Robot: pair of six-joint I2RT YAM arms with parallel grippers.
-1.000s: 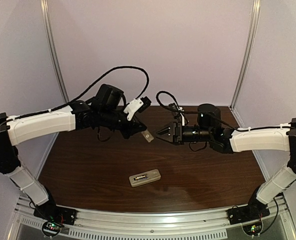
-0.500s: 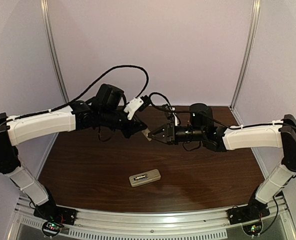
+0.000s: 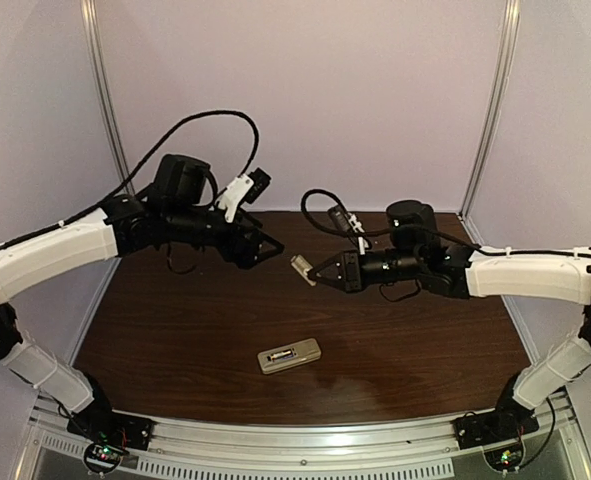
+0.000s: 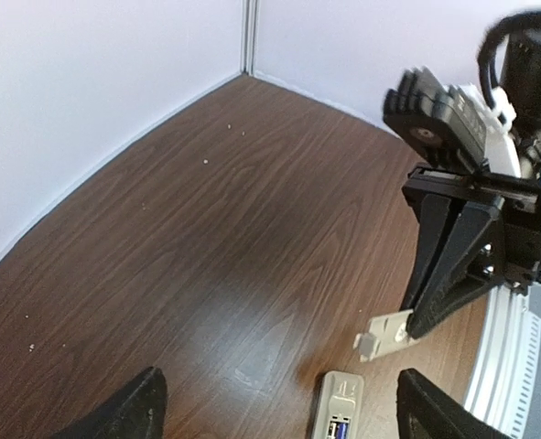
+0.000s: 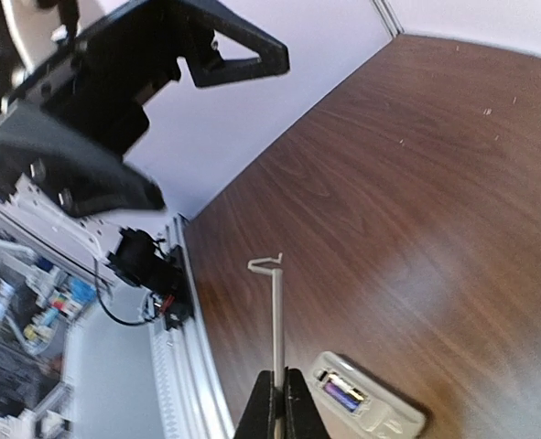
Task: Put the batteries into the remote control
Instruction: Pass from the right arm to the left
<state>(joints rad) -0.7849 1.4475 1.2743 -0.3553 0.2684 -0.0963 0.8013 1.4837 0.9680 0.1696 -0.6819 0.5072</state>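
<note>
The white remote control [image 3: 289, 355] lies face down near the table's front middle, its compartment uncovered. Both batteries [image 5: 341, 393] sit inside it, one blue-purple and one whitish; the left wrist view also catches the batteries [image 4: 337, 430]. My right gripper [image 3: 315, 272] is shut on a thin white battery cover [image 3: 302, 266], held in the air above the table, and the cover [image 5: 276, 311] stands edge-on from its jaws [image 5: 280, 375]. My left gripper [image 3: 273, 247] hangs open and empty to the left of the cover, apart from it, fingers [image 4: 133, 412] wide over the remote control [image 4: 337, 412].
Dark wood tabletop [image 3: 175, 330] with pale walls on three sides and a metal rail [image 3: 295, 440] along the near edge. Both arms reach in from the sides at mid height, and black cables loop above them.
The left gripper opened, let go of the cover and drew back to the left. The right gripper shut on the cover and now carries it alone.
</note>
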